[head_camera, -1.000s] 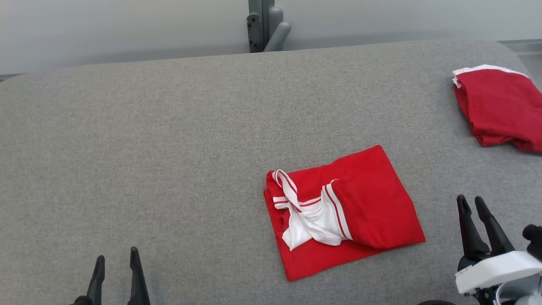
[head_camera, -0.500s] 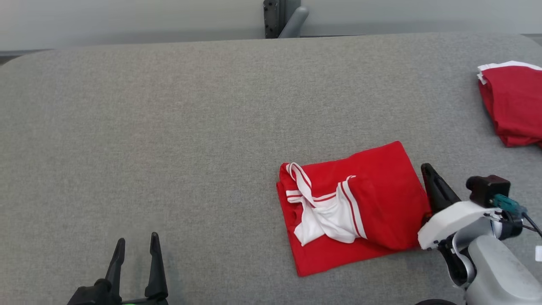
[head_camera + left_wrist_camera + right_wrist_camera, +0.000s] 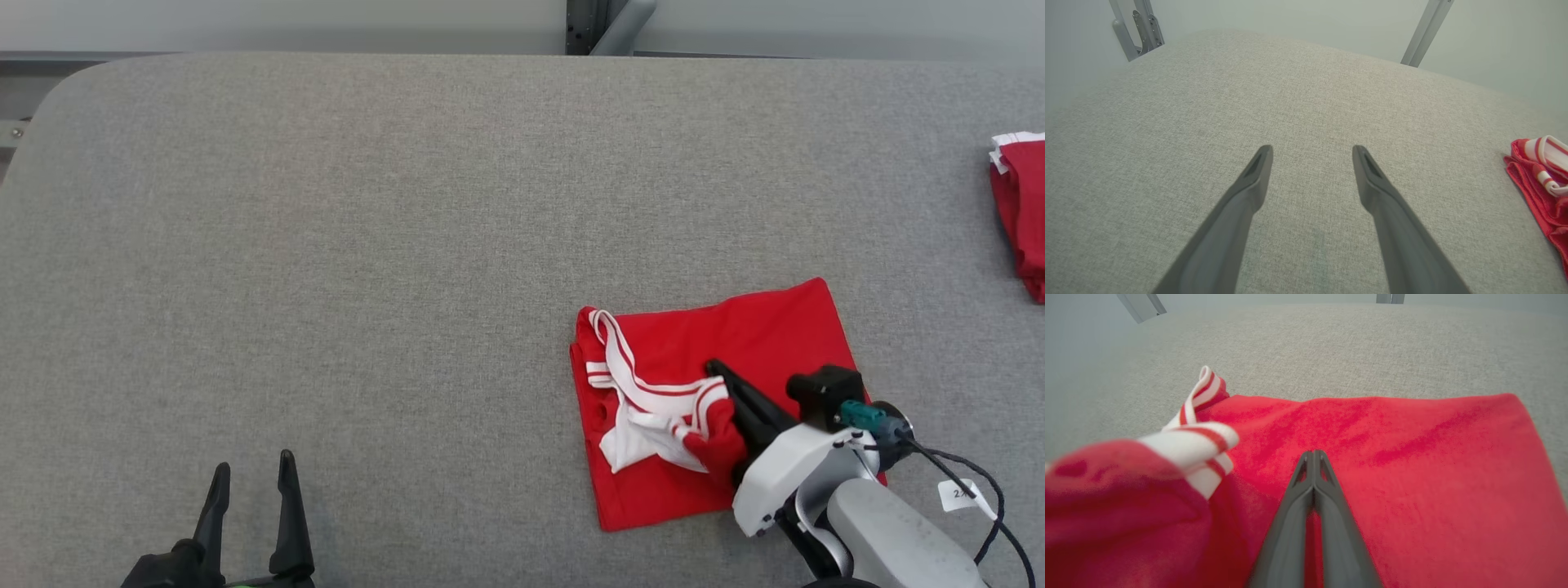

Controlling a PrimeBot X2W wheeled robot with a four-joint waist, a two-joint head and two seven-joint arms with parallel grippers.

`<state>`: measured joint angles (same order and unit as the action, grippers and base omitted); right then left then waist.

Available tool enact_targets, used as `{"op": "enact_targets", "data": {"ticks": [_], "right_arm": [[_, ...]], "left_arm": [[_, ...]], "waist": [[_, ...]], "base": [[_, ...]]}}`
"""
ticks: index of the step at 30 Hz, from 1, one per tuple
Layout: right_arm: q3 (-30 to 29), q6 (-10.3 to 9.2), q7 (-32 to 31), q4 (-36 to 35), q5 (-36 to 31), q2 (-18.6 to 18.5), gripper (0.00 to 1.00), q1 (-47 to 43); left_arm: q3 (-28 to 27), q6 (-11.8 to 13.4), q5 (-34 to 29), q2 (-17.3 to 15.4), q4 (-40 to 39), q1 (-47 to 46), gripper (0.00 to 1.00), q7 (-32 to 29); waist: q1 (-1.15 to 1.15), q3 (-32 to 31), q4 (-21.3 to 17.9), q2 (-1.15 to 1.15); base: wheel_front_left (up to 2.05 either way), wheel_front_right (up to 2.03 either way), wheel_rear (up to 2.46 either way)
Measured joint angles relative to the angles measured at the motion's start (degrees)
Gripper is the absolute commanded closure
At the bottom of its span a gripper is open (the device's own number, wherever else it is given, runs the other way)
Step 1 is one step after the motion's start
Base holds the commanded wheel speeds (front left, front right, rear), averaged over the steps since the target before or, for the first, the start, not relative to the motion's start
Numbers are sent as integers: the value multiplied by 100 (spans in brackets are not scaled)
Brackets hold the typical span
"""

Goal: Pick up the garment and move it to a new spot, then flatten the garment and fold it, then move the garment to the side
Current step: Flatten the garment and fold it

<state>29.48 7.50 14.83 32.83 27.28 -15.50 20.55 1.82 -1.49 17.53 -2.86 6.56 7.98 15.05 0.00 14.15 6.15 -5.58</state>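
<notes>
One folded garment (image 3: 767,335), 4 o'clock | right tool (image 3: 715,367) closed atop, left tool (image 3: 253,463) open | step likely tidying the fold | next: open right tool

The grey fabric table (image 3: 326,245) bears a red-and-white garment (image 3: 767,343) and — well apart — a red pile (image 3: 1024,220).

Garment (image 3: 767,343): red, white trim with red stripes. Folded into a rough rectangle on the grey counter (image 3: 326,245), lower right of centre in the head view, slightly rotated. Right half lies flat. Left half is rumpled: white striped band (image 3: 614,347) loops up at the upper-left corner, and a red lump (image 3: 718,441) is bunched low in the middle, probably a sleeve.
</notes>
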Motion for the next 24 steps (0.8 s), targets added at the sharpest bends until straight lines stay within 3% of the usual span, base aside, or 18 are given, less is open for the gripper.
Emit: {"op": "enact_targets", "data": {"ticks": [9,24], "right_arm": [[922,0,11,-426,54,-145,100,-387],[1756,0,15,-323,-67,315,100,-154]], "left_arm": [[-67,34,7,0,42,86,0,0],[-90,99,91,0,66,217,0,0]], "waist": [[0,-137,-124,0],[0,-376,-300,0]], "base": [[0,0,0],[0,0,0]]}}
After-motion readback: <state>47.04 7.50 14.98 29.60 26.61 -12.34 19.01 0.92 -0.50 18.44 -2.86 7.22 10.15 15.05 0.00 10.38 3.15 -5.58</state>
